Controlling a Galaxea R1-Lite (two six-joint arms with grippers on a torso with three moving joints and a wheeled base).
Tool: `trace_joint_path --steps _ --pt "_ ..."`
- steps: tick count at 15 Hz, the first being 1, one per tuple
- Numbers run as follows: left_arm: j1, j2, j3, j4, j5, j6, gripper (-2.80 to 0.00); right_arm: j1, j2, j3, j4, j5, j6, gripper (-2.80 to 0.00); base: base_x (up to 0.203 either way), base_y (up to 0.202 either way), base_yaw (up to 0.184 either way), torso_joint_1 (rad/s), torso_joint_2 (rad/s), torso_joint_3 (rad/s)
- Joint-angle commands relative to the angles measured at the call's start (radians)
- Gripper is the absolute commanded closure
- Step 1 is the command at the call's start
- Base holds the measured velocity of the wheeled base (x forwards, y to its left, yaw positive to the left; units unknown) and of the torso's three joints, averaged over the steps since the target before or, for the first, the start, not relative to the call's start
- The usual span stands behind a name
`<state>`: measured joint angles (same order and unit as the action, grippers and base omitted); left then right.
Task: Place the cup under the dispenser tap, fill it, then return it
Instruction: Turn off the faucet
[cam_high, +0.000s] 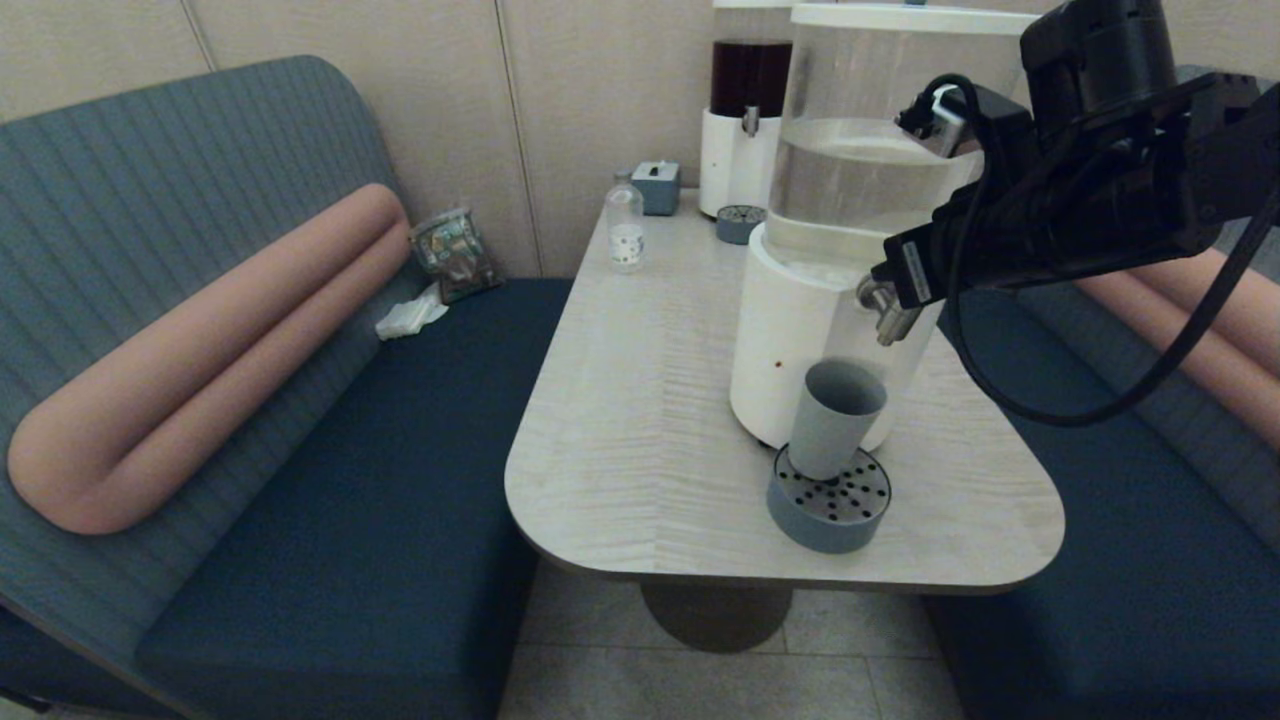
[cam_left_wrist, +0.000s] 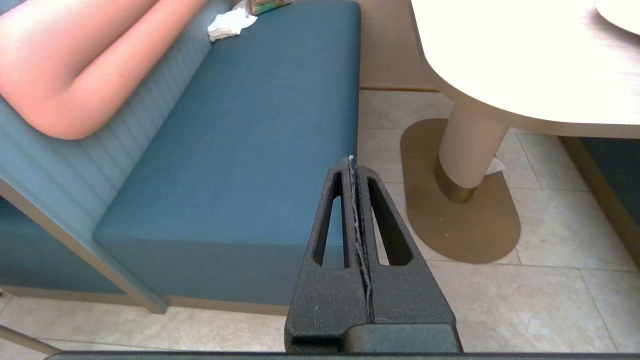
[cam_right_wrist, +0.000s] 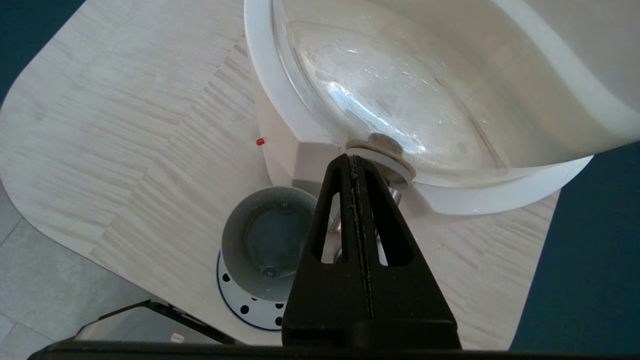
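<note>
The grey-blue cup stands upright on the round perforated drip tray, right below the steel dispenser tap of the large white-based dispenser. My right gripper is shut, with its tips at the top of the tap and nothing between the fingers. In the right wrist view the shut right gripper covers most of the tap, and the cup shows its open mouth with a dark, shiny patch at the bottom. My left gripper hangs shut above the floor, beside the blue bench.
Further back on the table are a dark-liquid dispenser, a second small tray, a clear bottle and a blue box. Blue benches flank the table. The drip tray sits near the table's front edge.
</note>
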<state>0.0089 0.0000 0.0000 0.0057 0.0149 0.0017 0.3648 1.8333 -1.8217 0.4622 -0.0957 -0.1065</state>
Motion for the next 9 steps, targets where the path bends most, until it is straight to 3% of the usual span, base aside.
trace_joint_path --steps 1,9 --pt "0.0 0.002 0.002 0.0 0.0 0.0 0.0 0.009 -0.025 0.002 0.003 0.002 0.001 0.0 0.0 0.0 0.0 0.0 0.0 0.0" --pt "0.0 0.002 0.002 0.0 0.0 0.0 0.0 0.064 -0.184 0.039 0.006 0.018 0.012 0.0 0.0 0.0 0.0 0.0 0.0 0.0"
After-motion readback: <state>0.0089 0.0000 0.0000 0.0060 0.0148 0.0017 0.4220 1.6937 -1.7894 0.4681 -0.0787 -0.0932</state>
